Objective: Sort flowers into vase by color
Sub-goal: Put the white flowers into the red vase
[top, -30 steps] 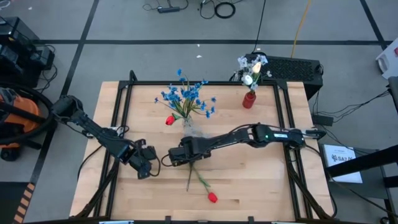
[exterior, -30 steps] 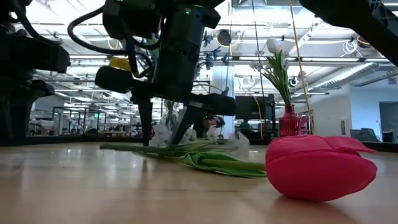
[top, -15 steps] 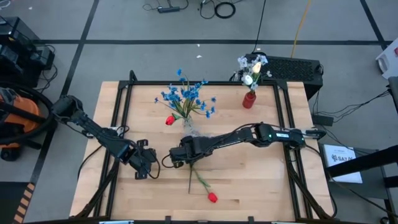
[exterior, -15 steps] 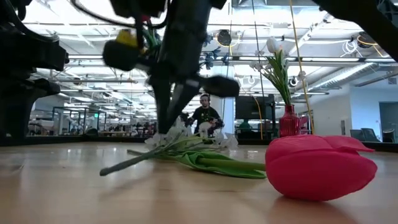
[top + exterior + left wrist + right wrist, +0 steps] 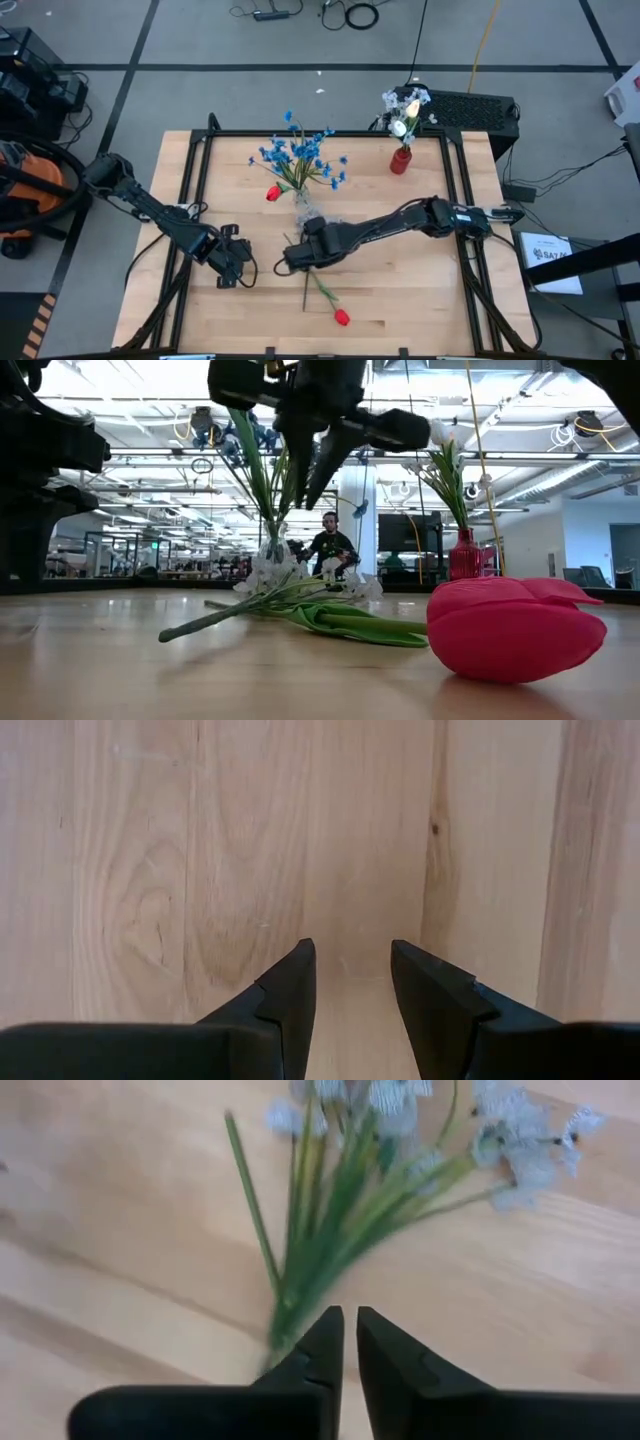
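The right tool [image 5: 290, 262] is lifting away from the middle of the tabletop [image 5: 420, 300]. A second ago it was standing low with its fingers spread over the pale flower bunch [image 5: 300, 582]; half a second ago it had pinched in on the stems. Now, in the low view, it is hanging well above the bunch, fingers nearly together with only a thin slit between them, and holding nothing. From the right wrist, the fingers [image 5: 325, 1345] are pointing at the green stem ends of the pale flower bunch [image 5: 340, 1210], which is lying flat on the wood and blurring as the arm moves.

The bunch is sitting where it lay half a second ago, one stem poking out toward the camera in the low view. It is lying just in front of the glass vase [image 5: 303, 207] holding the blue flowers [image 5: 300, 155]. A red tulip [image 5: 341, 317] is lying nearer the front edge, looming large in the low view. Another red bud [image 5: 272, 193] is standing in the glass vase with the blue flowers. The red vase [image 5: 401, 160] with white tulips [image 5: 404, 108] is standing at the back right corner.

The left tool [image 5: 236, 268] is waiting over bare wood to the left, fingers [image 5: 290, 995] parted and empty, shifted only slightly from a second ago.
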`<state>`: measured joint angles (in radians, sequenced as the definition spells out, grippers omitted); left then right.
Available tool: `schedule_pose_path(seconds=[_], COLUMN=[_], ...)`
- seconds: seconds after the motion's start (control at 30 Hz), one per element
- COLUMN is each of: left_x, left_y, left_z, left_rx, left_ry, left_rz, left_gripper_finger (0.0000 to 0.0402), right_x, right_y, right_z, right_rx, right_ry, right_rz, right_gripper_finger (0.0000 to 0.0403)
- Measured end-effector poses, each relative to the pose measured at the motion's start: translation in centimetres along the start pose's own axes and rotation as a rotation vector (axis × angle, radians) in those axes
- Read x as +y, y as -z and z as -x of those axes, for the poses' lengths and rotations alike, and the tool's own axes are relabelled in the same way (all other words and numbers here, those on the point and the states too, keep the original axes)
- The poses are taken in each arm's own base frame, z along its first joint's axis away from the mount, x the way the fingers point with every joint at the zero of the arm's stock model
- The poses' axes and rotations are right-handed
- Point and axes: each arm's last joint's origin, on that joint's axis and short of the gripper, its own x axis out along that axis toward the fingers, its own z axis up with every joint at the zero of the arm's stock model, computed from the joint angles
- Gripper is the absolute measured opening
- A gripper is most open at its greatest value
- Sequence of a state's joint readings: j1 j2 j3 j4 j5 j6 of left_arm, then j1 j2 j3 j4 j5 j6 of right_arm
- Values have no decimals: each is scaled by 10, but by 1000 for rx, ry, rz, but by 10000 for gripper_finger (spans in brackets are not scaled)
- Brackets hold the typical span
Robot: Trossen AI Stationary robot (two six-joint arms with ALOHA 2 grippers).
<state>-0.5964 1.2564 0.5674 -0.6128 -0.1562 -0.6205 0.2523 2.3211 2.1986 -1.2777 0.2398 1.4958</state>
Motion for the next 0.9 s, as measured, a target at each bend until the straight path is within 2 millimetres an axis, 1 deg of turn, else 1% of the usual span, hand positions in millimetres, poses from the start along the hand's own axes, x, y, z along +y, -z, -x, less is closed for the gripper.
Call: schedule_pose_path(seconds=[0.1,0.2,0.27,0.47,0.53,0.63,0.73,0.77,0.9], left_x=[0,0,0,0,0,0,0,0,0], left_y=[0,0,0,0,0,0,0,0,0], left_z=[0,0,0,0,0,0,0,0,0], left_rx=[-2,-2,-1,-2,-2,-4,-4,-4,-5], left_ry=[1,1,0,2,2,2,2,2,2], left_rz=[0,-3,-3,-1,-1,0,0,0,0], left_gripper_finger=[138,138,138,138,138,138,138,138,138], right_x=[3,4,6,8,10,12,13,14,14], right_y=[-4,-4,-5,-3,-2,-2,-3,-3,-6], right_z=[-8,-22,-33,-42,-48,-55,-60,-65,-76], right_rx=[-4,27,51,80,79,81,79,78,78], right_ry=[-5,17,26,25,20,14,8,16,23], right_rz=[-59,-109,-118,-105,-91,-83,-87,-88,-70], right_gripper_finger=[48,84,113,210,242,282,307,311,311])
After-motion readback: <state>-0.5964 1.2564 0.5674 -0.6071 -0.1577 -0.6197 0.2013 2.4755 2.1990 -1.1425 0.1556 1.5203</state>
